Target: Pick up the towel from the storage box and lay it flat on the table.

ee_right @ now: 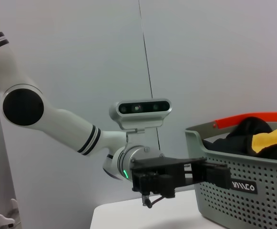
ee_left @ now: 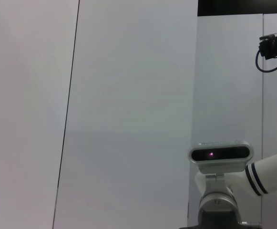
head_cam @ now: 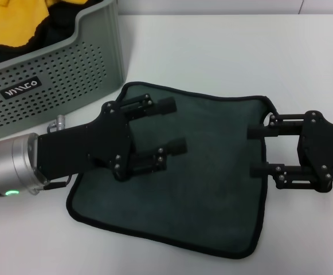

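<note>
Honestly, towel (head_cam: 212, 172) lay flat on the surface (head_cam: 212, 51), but either open claw, left (head_cam: 175, 126) or right (head_cam: 257, 151), could've snagged and rumpled it.

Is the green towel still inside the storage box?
No, the towel lies spread on the table, beside the box.

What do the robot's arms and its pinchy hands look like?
Both grippers, left gripper and right gripper, are flat black plates with small silver screws and two black fingers each. The left one joins a shiny silver wrist ring with a tiny green light. In the right wrist view that arm is smooth white with black stripes, a round black joint cap and a grey camera.
</note>
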You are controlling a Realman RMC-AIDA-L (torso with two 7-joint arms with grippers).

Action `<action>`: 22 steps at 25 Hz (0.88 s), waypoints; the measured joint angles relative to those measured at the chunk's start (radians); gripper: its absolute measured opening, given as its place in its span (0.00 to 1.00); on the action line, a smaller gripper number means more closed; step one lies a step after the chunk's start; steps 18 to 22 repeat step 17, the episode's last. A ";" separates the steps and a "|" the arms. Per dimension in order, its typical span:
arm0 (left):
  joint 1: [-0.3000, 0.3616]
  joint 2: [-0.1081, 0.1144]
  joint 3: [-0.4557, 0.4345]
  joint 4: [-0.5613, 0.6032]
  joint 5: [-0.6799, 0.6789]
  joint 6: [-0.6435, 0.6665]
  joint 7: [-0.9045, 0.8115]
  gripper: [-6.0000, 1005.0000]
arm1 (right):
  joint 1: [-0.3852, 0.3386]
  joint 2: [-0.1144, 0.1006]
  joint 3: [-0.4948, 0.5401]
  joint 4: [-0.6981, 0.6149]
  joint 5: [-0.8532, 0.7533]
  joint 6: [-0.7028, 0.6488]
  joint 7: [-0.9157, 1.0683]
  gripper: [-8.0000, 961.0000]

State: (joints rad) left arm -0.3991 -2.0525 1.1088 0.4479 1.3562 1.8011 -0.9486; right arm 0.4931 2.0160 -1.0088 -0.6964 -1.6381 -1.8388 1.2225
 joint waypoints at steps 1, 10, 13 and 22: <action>-0.003 0.001 -0.001 0.000 0.000 0.000 -0.004 0.67 | 0.000 0.000 0.000 0.000 0.000 0.000 0.000 0.63; -0.007 0.002 -0.002 0.012 0.000 -0.003 -0.009 0.67 | 0.001 -0.004 0.001 0.000 -0.001 0.001 0.000 0.63; -0.007 0.002 -0.002 0.012 0.000 -0.003 -0.010 0.67 | 0.005 -0.004 0.000 0.000 -0.002 0.002 -0.001 0.63; -0.007 0.001 0.000 0.014 0.000 -0.003 -0.010 0.67 | 0.010 -0.003 -0.001 0.000 -0.002 0.003 -0.004 0.63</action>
